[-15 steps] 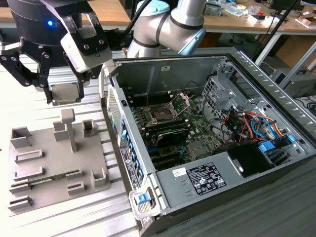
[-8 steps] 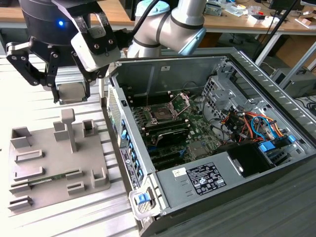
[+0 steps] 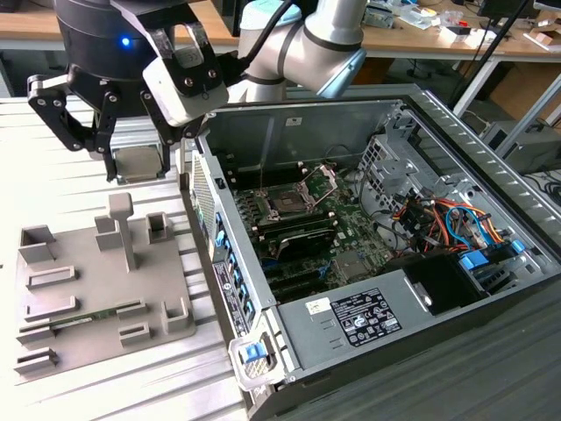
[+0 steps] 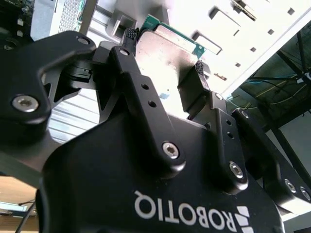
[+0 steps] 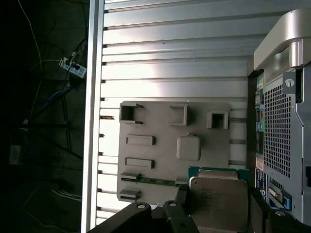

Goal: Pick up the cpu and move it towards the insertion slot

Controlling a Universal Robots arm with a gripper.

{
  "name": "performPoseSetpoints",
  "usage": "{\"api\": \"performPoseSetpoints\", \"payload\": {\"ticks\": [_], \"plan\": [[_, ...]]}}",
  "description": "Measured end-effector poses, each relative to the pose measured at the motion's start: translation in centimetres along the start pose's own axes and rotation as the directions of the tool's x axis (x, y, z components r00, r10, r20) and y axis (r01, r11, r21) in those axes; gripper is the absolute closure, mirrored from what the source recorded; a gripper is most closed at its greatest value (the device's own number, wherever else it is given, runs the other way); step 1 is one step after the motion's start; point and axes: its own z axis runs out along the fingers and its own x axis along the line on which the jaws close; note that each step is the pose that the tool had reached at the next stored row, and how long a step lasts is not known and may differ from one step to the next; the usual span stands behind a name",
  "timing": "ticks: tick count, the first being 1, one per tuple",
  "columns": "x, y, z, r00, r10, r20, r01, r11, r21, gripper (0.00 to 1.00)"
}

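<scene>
- Ribbed silver metal makes up the counter, and wooden desks with clutter stand far behind it.
- On the counter lies a grey tray with raised blocks and little pockets. One long pocket near its edge holds a thin green memory stick.
- Beside the tray, on the exterior view's right, sits an open computer case. Inside it you can see a green board, black memory slots, orange and blue wires and a grey box with a black label.
- The insertion slot is inside the case, a dark square with a silver frame. Its silver plate is flipped up.
- The hand hangs above the counter, between the tray and the case wall. Its black fingers pinch the cpu on two sides.
- The cpu is up in the air in the hand, well apart from the slot. Both wrist views show its silvery top with a green edge.
</scene>
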Motion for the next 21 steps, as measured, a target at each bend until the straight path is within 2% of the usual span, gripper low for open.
{"api": "performPoseSetpoints", "payload": {"ticks": [17,21], "plan": [[-1.12,-0.04,0.0,1.0,0.0,0.0,0.0,1.0,0.0,0.45],[-1.56,-0.06,0.0,1.0,0.0,0.0,0.0,1.0,0.0,0.45]]}}
